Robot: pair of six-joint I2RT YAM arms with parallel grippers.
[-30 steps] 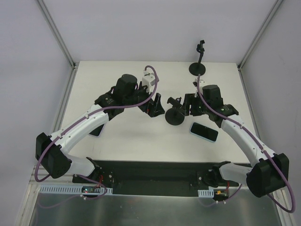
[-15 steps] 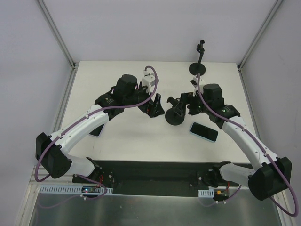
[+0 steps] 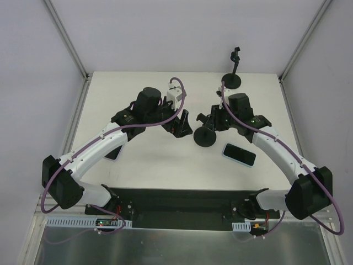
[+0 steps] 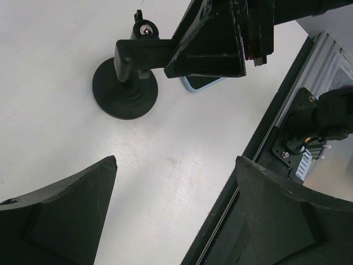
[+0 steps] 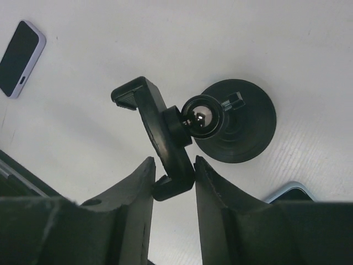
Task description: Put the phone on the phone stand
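Observation:
The black phone stand (image 3: 205, 137) stands mid-table on a round base, its clamp bracket (image 5: 160, 130) tilted on a ball joint. My right gripper (image 3: 211, 118) is shut on the lower end of that bracket (image 5: 174, 185). A light-blue phone (image 3: 239, 154) lies flat just right of the stand, and its corner shows in the right wrist view (image 5: 289, 193). My left gripper (image 3: 179, 125) is open and empty just left of the stand, above bare table (image 4: 176, 182). In the left wrist view I see the stand base (image 4: 125, 91) and the light-blue phone (image 4: 201, 83).
A second phone with a lilac edge (image 5: 19, 58) lies at the left, partly under my left arm (image 3: 113, 153). A second black stand (image 3: 234, 74) stands at the back right edge. The black rail (image 3: 176, 207) runs along the near edge.
My right gripper has moved left to the stand and closed round its clamp bracket. The left arm has not moved.

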